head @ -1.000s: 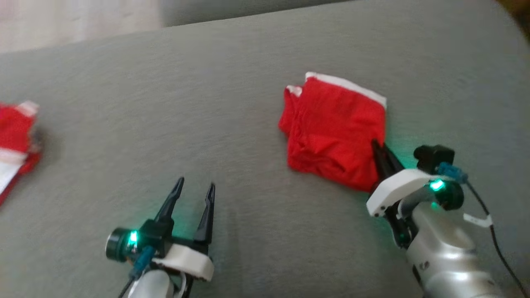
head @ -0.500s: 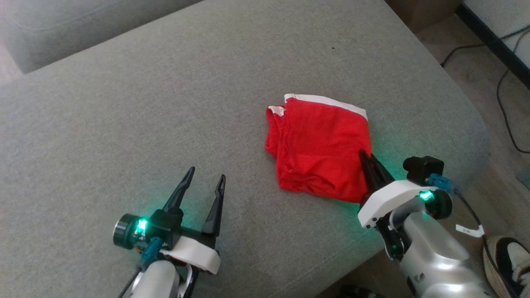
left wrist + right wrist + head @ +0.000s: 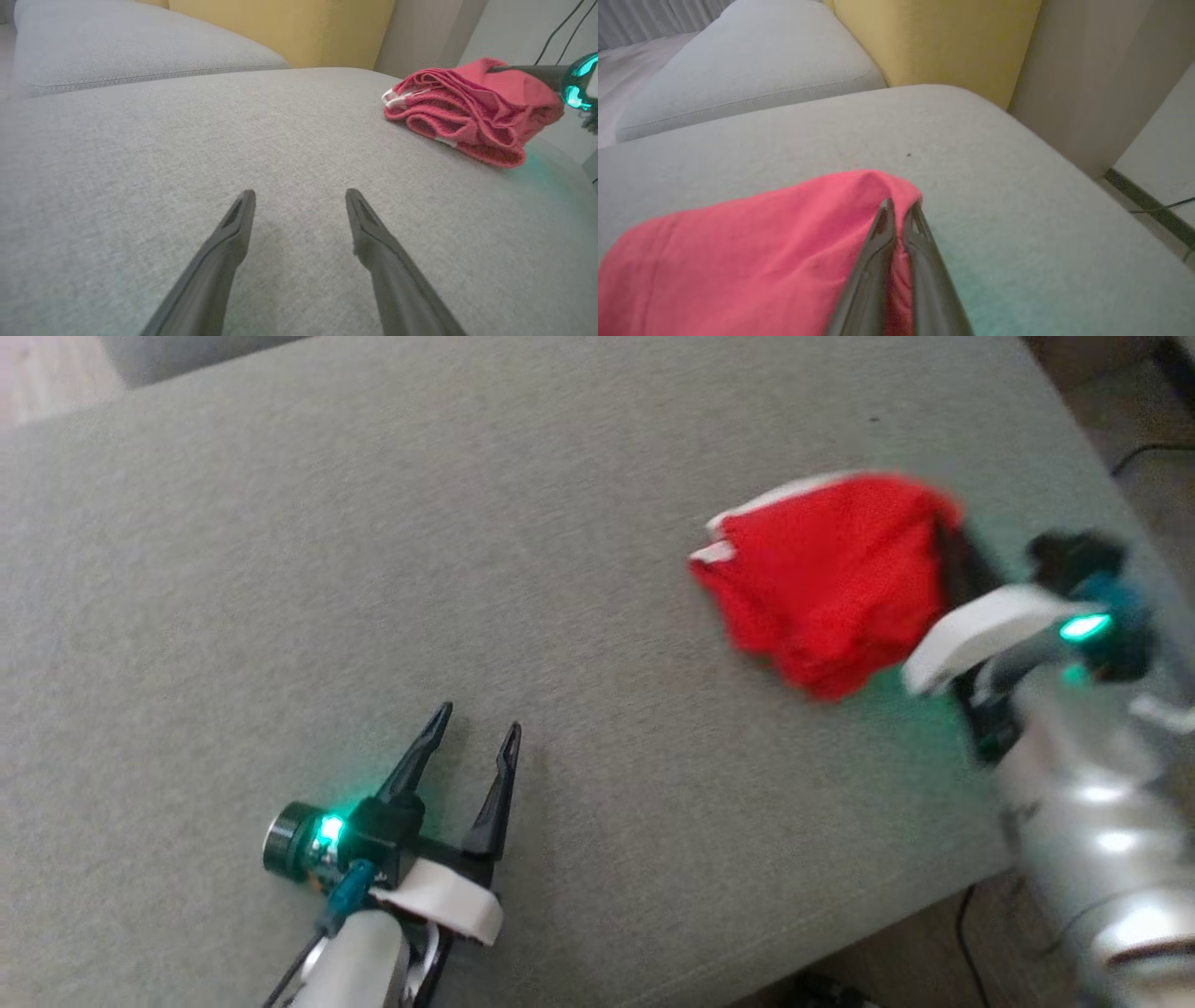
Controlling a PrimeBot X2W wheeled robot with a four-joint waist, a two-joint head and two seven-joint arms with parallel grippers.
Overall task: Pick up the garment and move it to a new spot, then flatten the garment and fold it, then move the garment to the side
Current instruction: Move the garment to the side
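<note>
Folded garment (image 3: 831, 579) lies nr the cushion's (image 3: 467, 523) far right end. Its right edge is raised a bit, pinched in the R hand (image 3: 900, 210), whose fingers are closed on the cloth. L hand (image 3: 478, 728) hangs open over the cushion's near edge w/ nothing in it. Looks like the final shift aside. Pinch thru all layers, drag low & slow so folds don't spill, and stop short of the cushion's rim.

On my feed rn: folded cloth (image 3: 826, 583) is bright red w/ white trim, mesh-ish weave. Couch cushion (image 3: 373, 569) is plain grey, backrest (image 3: 280, 28) mustard yellow. Left gripper (image 3: 478, 720) & right gripper (image 3: 901, 205): black fingers, white shells, green LEDs.
</note>
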